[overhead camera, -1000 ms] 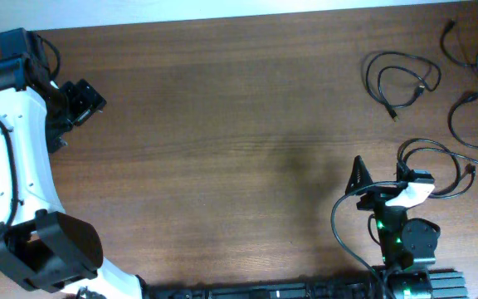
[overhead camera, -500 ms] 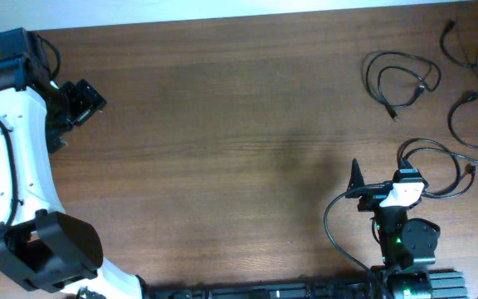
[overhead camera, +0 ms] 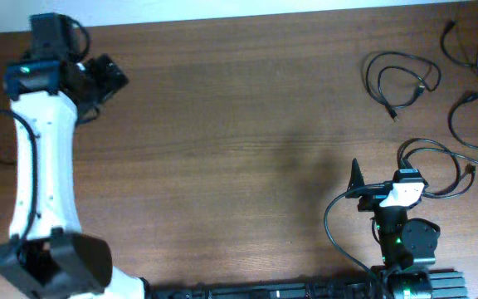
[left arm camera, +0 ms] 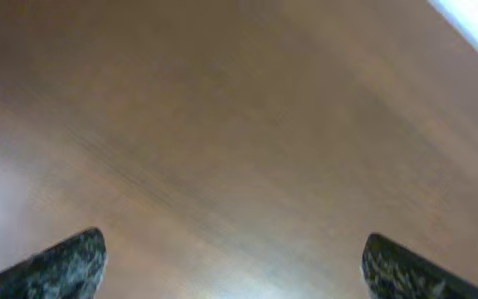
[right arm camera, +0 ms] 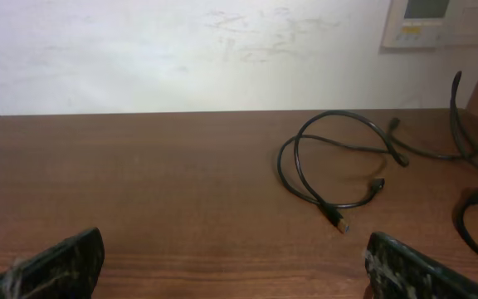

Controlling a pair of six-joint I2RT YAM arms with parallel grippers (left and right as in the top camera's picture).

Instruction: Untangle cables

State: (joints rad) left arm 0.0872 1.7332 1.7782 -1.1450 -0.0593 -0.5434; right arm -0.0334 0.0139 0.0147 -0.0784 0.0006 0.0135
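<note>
Showing looped cables [right arm camera: 334,215] in right wrist view, left wrist only table [left arm camera: 239,124]

Both tools gape.
White left arm [overhead camera: 36,158] reaches far-left, black two-finger left tool [overhead camera: 106,73] spread; black right tool [overhead camera: 358,178] sits by its base.

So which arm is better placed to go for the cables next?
The right: the right gripper is open and faces a looped cable, and every cable lies on its side. The left gripper is at the opposite corner of the table, seeing only bare wood.
</note>
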